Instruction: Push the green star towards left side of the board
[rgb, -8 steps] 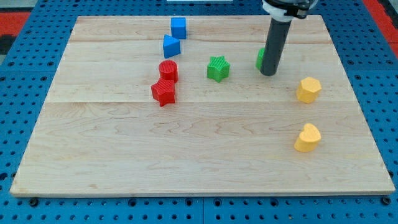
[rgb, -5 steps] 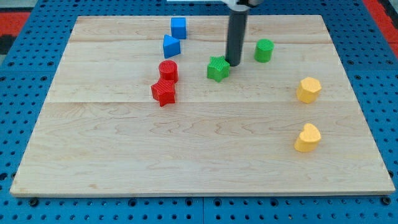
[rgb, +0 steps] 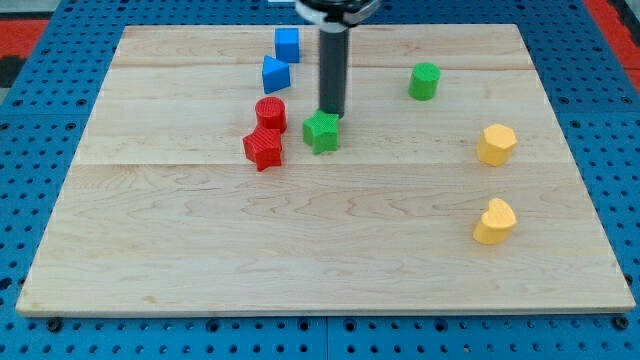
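The green star (rgb: 321, 132) lies on the wooden board (rgb: 320, 230), a little above its middle and just right of the red star (rgb: 263, 148). My tip (rgb: 332, 114) touches the green star's upper right edge. The dark rod rises from there to the view's top.
A red cylinder (rgb: 270, 113) stands just above the red star, left of the green star. Two blue blocks (rgb: 276, 75) (rgb: 287, 44) lie above them. A green cylinder (rgb: 424, 81) stands at the upper right. Two yellow blocks (rgb: 496, 144) (rgb: 494, 221) lie at the right.
My tip swept left from beside the green cylinder to the green star. The star has slid left and slightly down, closer to the red blocks.
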